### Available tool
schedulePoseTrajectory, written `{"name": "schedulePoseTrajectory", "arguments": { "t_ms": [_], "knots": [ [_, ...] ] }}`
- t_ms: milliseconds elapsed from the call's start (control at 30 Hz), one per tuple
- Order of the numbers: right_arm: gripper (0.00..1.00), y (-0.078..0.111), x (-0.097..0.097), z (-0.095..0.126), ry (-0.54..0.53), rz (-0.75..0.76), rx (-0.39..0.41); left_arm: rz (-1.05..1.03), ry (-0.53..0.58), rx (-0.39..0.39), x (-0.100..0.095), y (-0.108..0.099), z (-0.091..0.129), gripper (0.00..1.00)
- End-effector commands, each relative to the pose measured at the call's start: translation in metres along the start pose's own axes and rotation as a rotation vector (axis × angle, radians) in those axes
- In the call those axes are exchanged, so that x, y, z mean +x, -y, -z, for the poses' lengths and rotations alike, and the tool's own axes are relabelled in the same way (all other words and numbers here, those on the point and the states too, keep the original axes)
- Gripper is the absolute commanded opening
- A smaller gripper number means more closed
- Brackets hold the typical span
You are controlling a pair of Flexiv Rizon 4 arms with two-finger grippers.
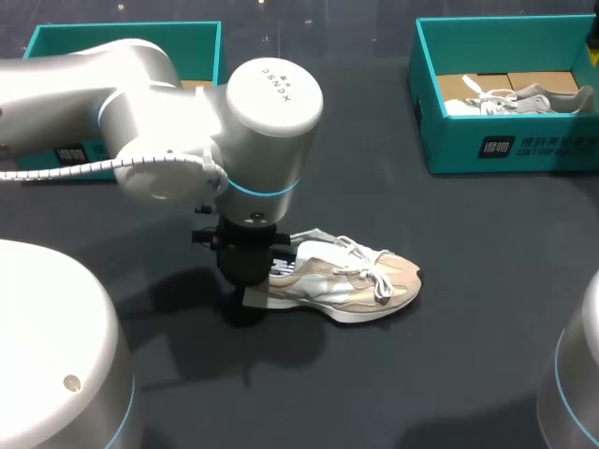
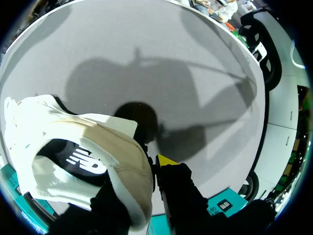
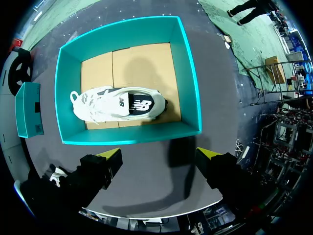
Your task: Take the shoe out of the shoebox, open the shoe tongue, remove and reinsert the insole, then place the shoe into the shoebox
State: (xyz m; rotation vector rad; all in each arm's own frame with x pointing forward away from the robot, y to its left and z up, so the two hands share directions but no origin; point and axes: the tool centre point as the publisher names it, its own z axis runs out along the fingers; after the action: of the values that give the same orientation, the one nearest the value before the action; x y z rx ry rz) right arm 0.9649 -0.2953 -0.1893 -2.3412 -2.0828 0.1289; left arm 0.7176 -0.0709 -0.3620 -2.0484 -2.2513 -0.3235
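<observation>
A beige and white sneaker lies on its sole on the dark table, toe pointing right, laces loose. My left gripper comes down on its heel and is shut on the heel collar. In the left wrist view the heel fills the space beside the gripper; one yellow fingertip shows outside the collar and the other finger is hidden by the shoe. The black insole shows inside. My right gripper hangs open above the front wall of a teal shoebox.
The teal shoebox at the back right holds a second, white sneaker on brown cardboard. Another teal box stands at the back left, mostly hidden behind my left arm. Bare dark table lies around the beige shoe.
</observation>
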Motion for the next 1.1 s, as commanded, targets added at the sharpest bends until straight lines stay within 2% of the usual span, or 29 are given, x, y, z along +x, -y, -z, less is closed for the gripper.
{"name": "schedulePoseTrajectory", "arguments": {
  "t_ms": [33, 300, 533, 733, 767, 833, 900, 1100],
  "knots": [
    [1.0, 0.0, 0.0, 0.0, -0.001, 0.0, 0.0, -0.002, 0.006, 0.005, 0.0, 0.0, -0.006, 0.0],
    [1.0, 0.0, 0.0, 0.0, -0.001, 0.0, 0.0, -0.005, 0.011, 0.022, 0.0, 0.0, -0.012, 0.0],
    [1.0, 0.0, 0.0, 0.0, -0.001, 0.0, 0.0, -0.005, 0.01, 0.037, 0.0, 0.002, -0.015, 0.27],
    [1.0, 0.0, 0.0, 0.0, -0.001, 0.0, 0.0, -0.001, 0.011, 0.039, 0.001, 0.004, -0.015, 0.45],
    [1.0, 0.0, 0.0, 0.0, -0.001, 0.0, 0.0, 0.001, 0.013, 0.038, 0.001, 0.004, -0.013, 0.53],
    [1.0, 0.0, 0.0, 0.0, -0.001, 0.0, 0.0, 0.005, 0.027, 0.033, 0.003, 0.003, -0.007, 0.86],
    [1.0, 0.0, 0.0, 0.0, -0.001, 0.0, 0.0, 0.008, 0.048, 0.022, 0.005, 0.002, 0.003, 1.0],
    [1.0, 0.0, 0.0, 0.0, -0.001, 0.0, 0.0, 0.067, 0.154, -0.035, 0.016, -0.003, 0.057, 1.0]
  ]
}}
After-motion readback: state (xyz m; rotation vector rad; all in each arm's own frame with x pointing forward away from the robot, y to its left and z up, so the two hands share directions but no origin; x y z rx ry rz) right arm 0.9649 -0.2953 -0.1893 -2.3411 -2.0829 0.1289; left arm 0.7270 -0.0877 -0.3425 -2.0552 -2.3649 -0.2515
